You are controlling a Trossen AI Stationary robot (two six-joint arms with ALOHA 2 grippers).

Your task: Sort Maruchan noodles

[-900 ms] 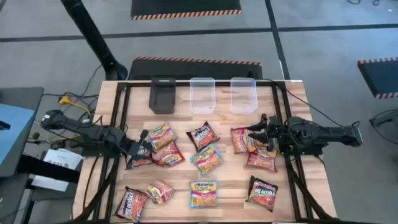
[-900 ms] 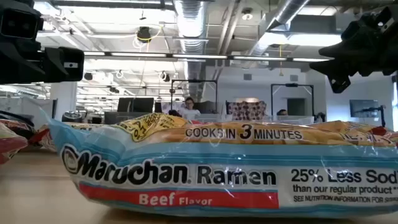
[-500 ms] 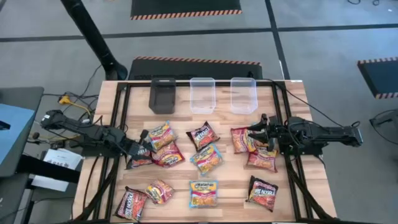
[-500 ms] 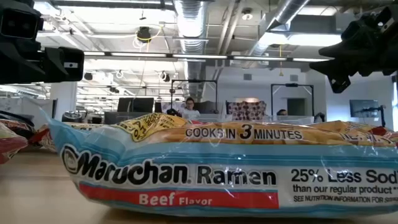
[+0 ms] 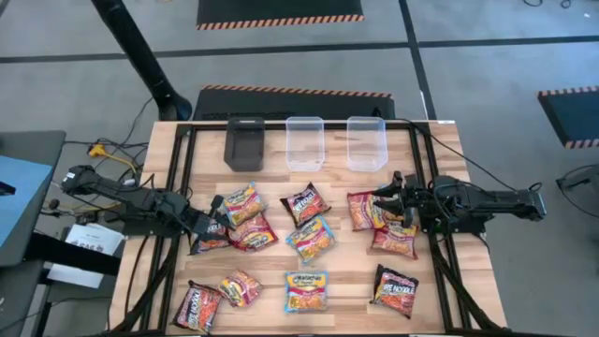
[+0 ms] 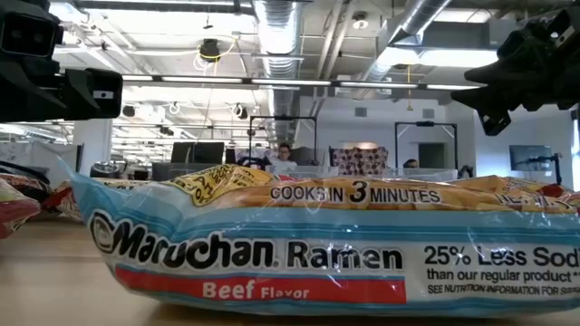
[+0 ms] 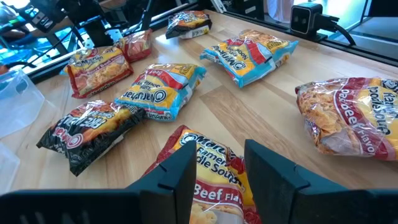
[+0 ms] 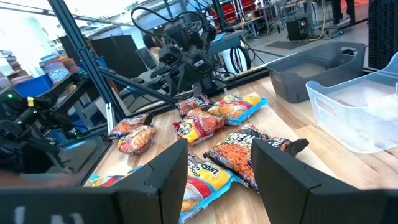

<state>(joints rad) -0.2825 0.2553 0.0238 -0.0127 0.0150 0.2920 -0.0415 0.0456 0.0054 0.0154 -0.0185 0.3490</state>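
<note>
The left gripper [image 5: 204, 227] sits low over a flat red/orange plastic ramen packet [image 7: 211, 186], toward the front of the table from the black rectangular plastic bin [image 5: 245, 143] and a little to that bin's left. It is not gripping that packet, only poised over it. The right gripper [image 5: 388, 201] hangs well to the right of the black bin and also frontward of it. Its jaws stand apart with nothing between them, above a small overlapping cluster of red/orange packets [image 5: 395, 240].

On the pale wooden table [image 5: 440, 159] there are three bins in one row. Two are clear plastic bins [image 5: 304, 142], both just to the right of the black bin. The Maruchan noodles [image 5: 253, 232] lie scattered frontward of the black bin, about twelve in all. Two are light blue/yellow packets [image 5: 312, 239] and four are black/red packets [image 5: 306, 203]. The rest are red/orange, and where these overlap their exact count is unclear.

Only the low view gives the lettering on the frontmost light blue/yellow packet [image 6: 272, 254], which reads "Maruchan Ramen", "Beef Flavor" and "Cooks in 3 minutes". It also shows a person [image 6: 284, 156] seated far back in the room. Only the high view shows all the bins and packets together.
</note>
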